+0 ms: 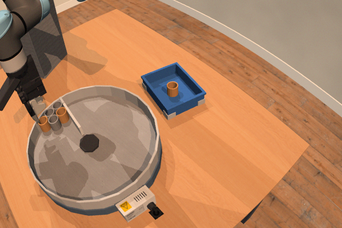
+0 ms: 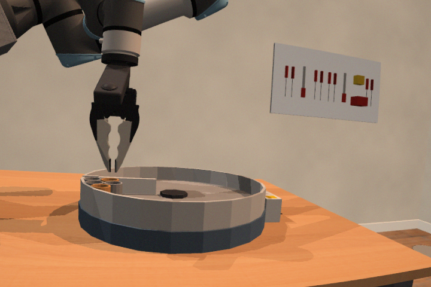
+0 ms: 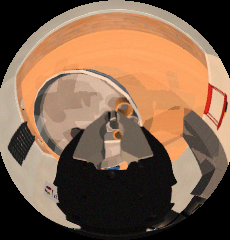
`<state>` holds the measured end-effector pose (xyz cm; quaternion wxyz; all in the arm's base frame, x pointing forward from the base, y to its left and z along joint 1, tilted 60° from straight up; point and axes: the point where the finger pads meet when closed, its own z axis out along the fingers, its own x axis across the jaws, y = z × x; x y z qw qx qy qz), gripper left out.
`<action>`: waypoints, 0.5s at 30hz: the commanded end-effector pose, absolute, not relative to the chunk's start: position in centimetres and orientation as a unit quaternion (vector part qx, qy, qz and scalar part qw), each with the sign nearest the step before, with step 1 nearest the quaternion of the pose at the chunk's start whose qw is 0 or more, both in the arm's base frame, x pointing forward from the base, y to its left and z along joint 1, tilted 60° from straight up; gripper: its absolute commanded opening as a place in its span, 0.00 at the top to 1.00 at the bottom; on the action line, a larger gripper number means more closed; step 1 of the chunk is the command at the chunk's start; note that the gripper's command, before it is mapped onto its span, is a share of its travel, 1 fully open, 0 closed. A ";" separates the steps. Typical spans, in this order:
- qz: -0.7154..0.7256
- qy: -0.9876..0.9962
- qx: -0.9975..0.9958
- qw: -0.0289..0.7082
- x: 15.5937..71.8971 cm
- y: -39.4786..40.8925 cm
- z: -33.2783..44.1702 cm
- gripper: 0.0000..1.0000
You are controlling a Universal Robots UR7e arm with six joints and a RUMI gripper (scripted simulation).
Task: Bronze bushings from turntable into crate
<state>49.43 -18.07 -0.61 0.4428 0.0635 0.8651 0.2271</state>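
My gripper (image 1: 38,121) (image 2: 112,168) (image 3: 112,112) is shut and empty, a narrow gap between its tips, above the bushing cluster near the turntable's rim. The grey turntable (image 1: 125,120) (image 2: 188,213) (image 3: 62,100) carries five upright bushings packed by the divider. One bronze bushing (image 1: 44,125) (image 2: 101,189) is at the cluster's outer end. Another bronze bushing (image 1: 63,116) (image 2: 109,179) stands beside the divider. A steel bushing (image 1: 55,124) (image 2: 117,186) stands between them; two more steel bushings are at the rim. The blue crate (image 1: 184,107) holds one upright bronze bushing (image 1: 172,90).
A low divider wall (image 1: 73,115) (image 2: 139,186) runs from the turntable's rim to the black centre knob (image 1: 89,143) (image 2: 173,194). A raised wall surrounds the turntable. A white control box (image 1: 136,201) (image 2: 273,209) sits on its side, opposite the bushings. A dark pedestal (image 1: 46,48) stands behind the gripper.
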 end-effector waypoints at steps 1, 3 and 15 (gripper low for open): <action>0.240 0.863 0.093 0.435 49.4 -18.1 -0.7 0.95; 0.246 0.861 0.104 0.432 49.3 -18.0 -0.7 0.95; 0.272 0.853 0.158 0.416 49.2 -17.9 -0.8 0.95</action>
